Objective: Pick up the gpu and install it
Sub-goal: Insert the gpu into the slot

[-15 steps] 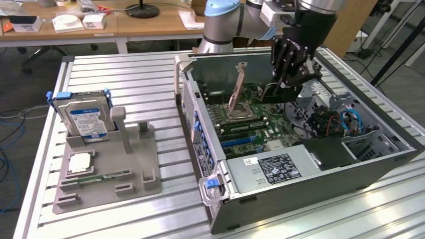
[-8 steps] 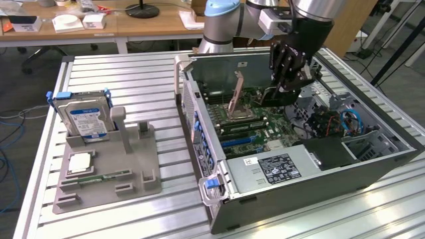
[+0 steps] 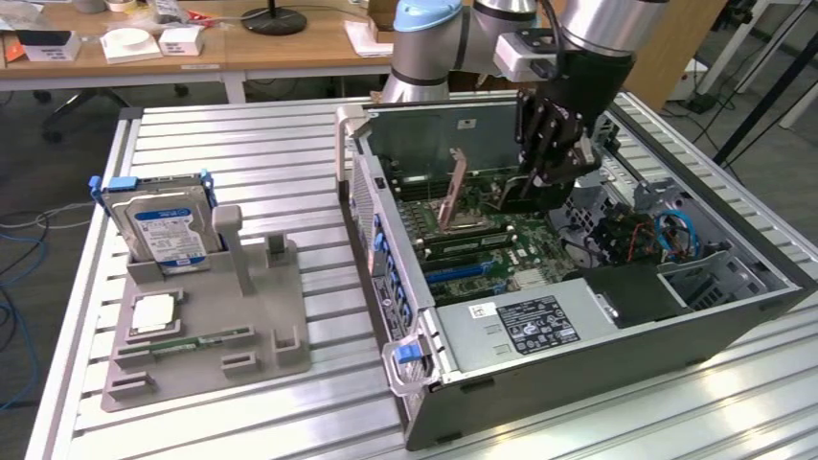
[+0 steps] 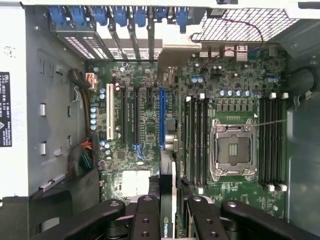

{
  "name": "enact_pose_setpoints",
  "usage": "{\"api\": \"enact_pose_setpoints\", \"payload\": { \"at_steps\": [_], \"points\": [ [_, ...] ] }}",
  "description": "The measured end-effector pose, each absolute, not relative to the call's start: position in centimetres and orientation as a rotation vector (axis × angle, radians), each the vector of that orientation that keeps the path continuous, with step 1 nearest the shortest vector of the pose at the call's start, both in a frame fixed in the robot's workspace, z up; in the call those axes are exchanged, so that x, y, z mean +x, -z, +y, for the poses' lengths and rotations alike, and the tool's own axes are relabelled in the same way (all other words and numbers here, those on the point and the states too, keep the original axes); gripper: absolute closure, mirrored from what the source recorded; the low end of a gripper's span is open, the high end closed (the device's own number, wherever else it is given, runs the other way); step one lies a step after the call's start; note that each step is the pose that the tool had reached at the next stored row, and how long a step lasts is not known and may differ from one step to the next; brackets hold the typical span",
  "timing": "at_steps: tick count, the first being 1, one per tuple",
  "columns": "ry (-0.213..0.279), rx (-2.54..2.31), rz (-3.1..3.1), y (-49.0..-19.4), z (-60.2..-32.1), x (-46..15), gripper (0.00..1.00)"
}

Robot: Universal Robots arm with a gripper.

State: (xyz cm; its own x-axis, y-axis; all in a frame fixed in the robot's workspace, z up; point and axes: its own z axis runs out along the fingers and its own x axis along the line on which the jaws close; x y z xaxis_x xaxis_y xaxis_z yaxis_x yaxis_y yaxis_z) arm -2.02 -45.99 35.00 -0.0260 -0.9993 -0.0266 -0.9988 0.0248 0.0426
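Note:
My gripper hangs inside the open computer case, just above the motherboard. It is shut on the gpu, a slim black card seen edge-on between the two fingers, with a green logo on its top edge. In the wrist view my gripper holds the card over the board, roughly in line with the long blue expansion slot and a short way from it. The card's lower edge is hidden, so I cannot tell whether it touches the board.
Black expansion slots and a white one lie beside the blue slot. The open processor socket and memory slots are close by. Outside the case, a grey holder carries the blue-labelled hard drive.

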Motion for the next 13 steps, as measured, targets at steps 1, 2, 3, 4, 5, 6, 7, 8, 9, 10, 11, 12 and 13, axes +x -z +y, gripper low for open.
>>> {"api": "enact_pose_setpoints", "payload": {
  "at_steps": [1,2,3,4,5,6,7,8,9,10,11,12,13],
  "points": [
    [0.077,2.187,-2.239,-34.9,-46.0,-2.0,0.74],
    [0.077,2.189,-2.237,-34.7,-46.0,-2.0,0.74],
    [0.077,2.191,-2.235,-34.6,-46.0,-2.0,0.74],
    [0.077,2.194,-2.232,-34.5,-46.0,-2.0,0.74],
    [0.076,2.197,-2.230,-34.3,-46.0,-2.0,0.74],
    [0.076,2.199,-2.228,-34.2,-46.0,-2.0,0.74],
    [0.076,2.201,-2.225,-34.0,-46.0,-2.0,0.74],
    [0.076,2.204,-2.224,-33.9,-46.0,-2.0,0.74],
    [0.076,2.205,-2.222,-33.8,-46.0,-2.0,0.74],
    [0.075,2.207,-2.220,-33.7,-46.0,-2.0,0.74],
    [0.075,2.208,-2.219,-33.7,-46.0,-2.0,0.74],
    [0.075,2.208,-2.219,-33.7,-46.0,-2.0,0.74],
    [0.075,2.208,-2.219,-33.7,-46.0,-2.0,0.74]
  ]
}}
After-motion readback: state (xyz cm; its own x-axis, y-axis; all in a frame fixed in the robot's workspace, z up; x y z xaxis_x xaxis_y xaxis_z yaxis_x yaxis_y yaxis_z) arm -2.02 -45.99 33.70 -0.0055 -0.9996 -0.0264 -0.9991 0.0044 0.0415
